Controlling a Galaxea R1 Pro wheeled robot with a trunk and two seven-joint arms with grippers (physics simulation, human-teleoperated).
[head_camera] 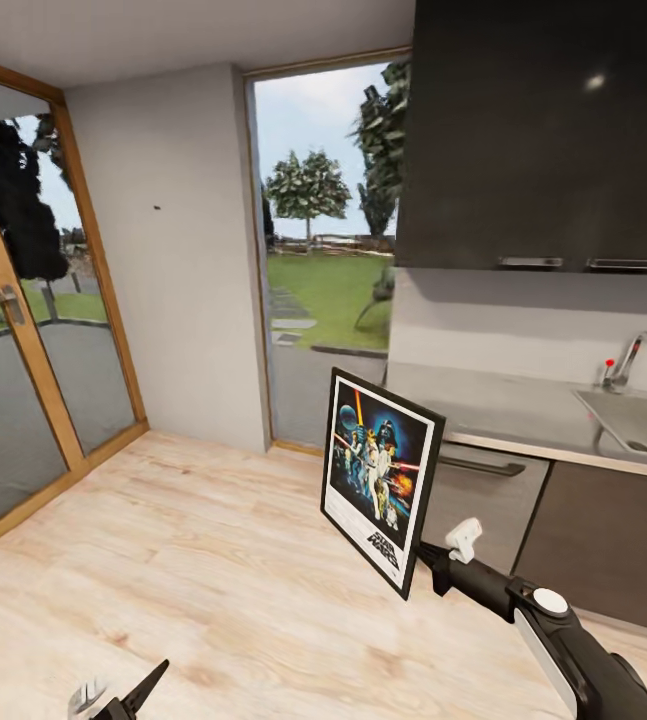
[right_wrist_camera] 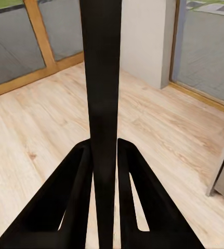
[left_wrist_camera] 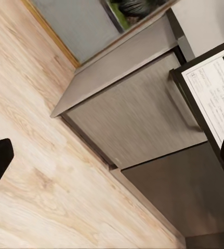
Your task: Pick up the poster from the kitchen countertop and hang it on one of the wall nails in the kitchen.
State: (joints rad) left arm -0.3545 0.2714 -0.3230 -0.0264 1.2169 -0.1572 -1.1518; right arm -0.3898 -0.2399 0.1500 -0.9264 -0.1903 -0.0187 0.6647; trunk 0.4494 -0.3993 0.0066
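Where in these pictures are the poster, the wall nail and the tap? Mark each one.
poster (head_camera: 378,478), head view, on the dark artwork in the middle of the frame.
wall nail (head_camera: 157,208), head view, on the dark speck in the pale grey wall.
tap (head_camera: 631,357), head view, on the chrome neck above the sink.

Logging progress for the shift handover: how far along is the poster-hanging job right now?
Done: the poster is off the kitchen countertop, lifted upright in the air. In hand: the right pincer grips its frame edge, fingers either side. Left: carry it to the pale wall by the window and hook it on the wall nail. The left pincer hangs low, idle.
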